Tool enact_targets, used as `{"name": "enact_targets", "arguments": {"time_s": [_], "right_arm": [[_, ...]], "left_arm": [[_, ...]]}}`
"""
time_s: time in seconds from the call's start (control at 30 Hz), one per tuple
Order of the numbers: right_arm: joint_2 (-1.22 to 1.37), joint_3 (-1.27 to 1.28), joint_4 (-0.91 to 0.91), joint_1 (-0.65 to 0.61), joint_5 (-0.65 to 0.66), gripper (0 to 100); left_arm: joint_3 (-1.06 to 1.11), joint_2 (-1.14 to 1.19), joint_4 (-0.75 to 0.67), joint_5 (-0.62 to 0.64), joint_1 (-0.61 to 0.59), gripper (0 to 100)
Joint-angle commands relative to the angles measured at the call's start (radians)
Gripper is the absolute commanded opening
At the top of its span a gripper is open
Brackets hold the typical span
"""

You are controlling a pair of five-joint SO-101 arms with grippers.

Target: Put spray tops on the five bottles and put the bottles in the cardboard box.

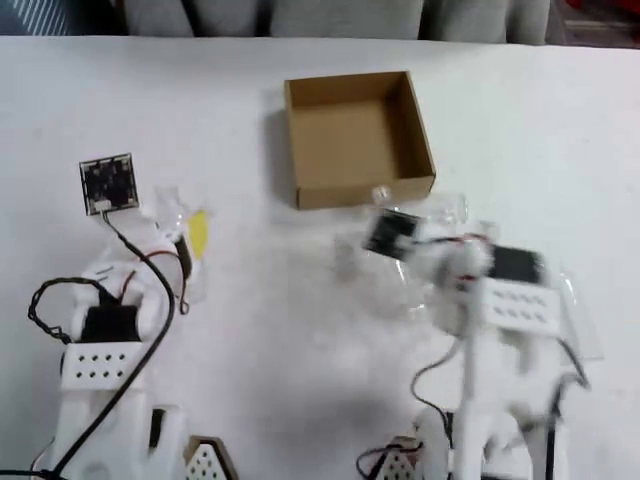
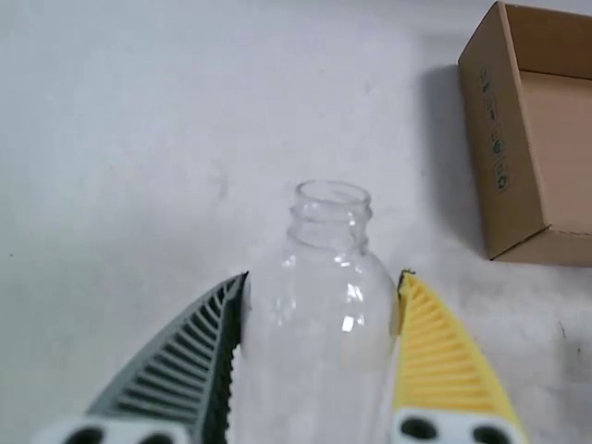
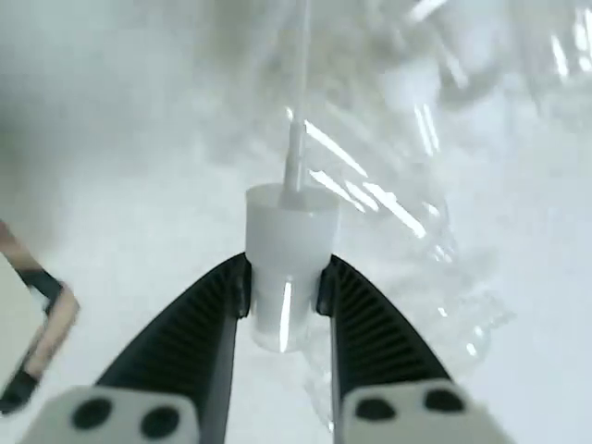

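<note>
My left gripper (image 2: 324, 277) is shut on a clear plastic bottle (image 2: 324, 314), its grey finger (image 2: 185, 370) and yellow finger (image 2: 435, 361) pressing the sides. The bottle's neck (image 2: 333, 202) is open and has no top. In the high view this bottle (image 1: 180, 235) is at the left of the table. My right gripper (image 3: 285, 268) is shut on a white spray top (image 3: 289, 250), whose thin dip tube (image 3: 298, 102) points away from the wrist. Behind it lie several clear bottles (image 3: 416, 185). The cardboard box (image 1: 355, 135) stands open at the back centre.
The right arm (image 1: 490, 290) stands among clear bottles (image 1: 450, 215) just in front of the box's right corner. From the left wrist, the box (image 2: 499, 157) is off to one side, with bare white table (image 2: 139, 139) beyond the bottle. Cables (image 1: 130, 260) trail over the left arm.
</note>
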Motion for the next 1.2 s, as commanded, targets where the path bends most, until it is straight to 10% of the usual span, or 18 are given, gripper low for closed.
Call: {"name": "enact_targets", "arguments": {"time_s": [0.0, 0.47, 0.8, 1.17], "right_arm": [[-0.076, -0.038, -0.004, 0.323, 0.265, 1.7], [0.308, -0.032, -0.473, 0.819, 0.465, 1.7], [0.820, -0.446, -0.489, 0.915, 0.503, 3.1], [1.135, -0.792, -0.479, 0.975, 0.583, 29.3]], "left_arm": [[-0.008, -0.030, -0.028, -0.008, 0.013, 6], [-0.005, -0.030, -0.028, -0.008, 0.015, 6], [-0.005, -0.030, -0.028, -0.008, 0.015, 6], [-0.005, -0.030, -0.028, -0.008, 0.015, 6]]}}
